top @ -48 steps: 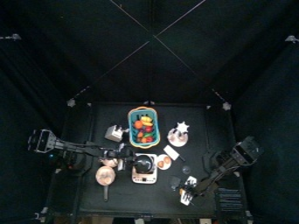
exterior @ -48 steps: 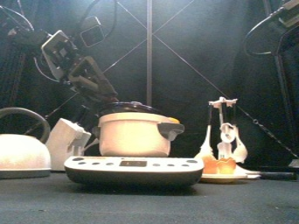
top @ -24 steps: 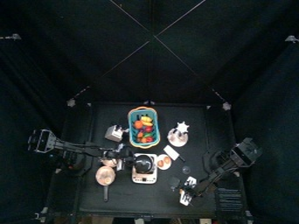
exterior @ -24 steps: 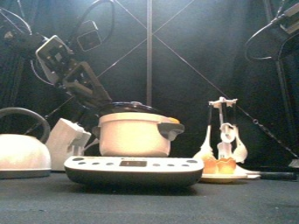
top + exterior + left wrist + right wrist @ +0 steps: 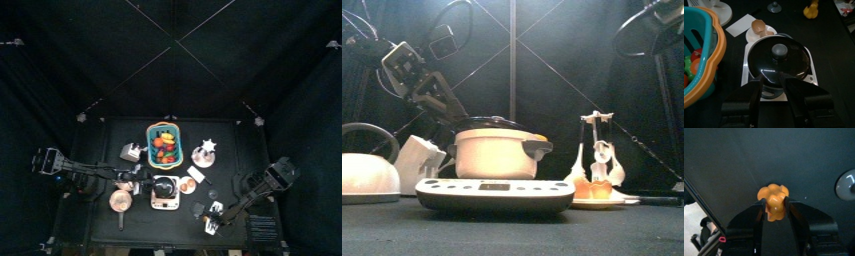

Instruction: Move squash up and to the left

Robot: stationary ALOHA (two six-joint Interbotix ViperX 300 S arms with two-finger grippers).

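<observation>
The squash [image 5: 773,198] is a small yellow-orange lobed toy. It sits between the tips of my right gripper [image 5: 774,204], which is shut on it, over the table's front right part. It also shows far off in the left wrist view [image 5: 811,9]. In the top view the right gripper [image 5: 214,210] is right of the induction cooker. My left gripper [image 5: 772,94] is open and empty, hovering over the near rim of the lidded pot [image 5: 777,55]. In the top view the left gripper [image 5: 138,180] is left of the pot.
The pot stands on a white induction cooker at the table's middle front. A teal basket [image 5: 151,135] of fruit stands behind it, a kettle [image 5: 366,172] to the left, and a plate [image 5: 753,36] with a peach round thing and a utensil stand [image 5: 596,140] to the right.
The right arm has shifted slightly toward the table's front, and its upper part has swung left in the front view. The left arm has shifted a little. Nothing on the table has moved.
</observation>
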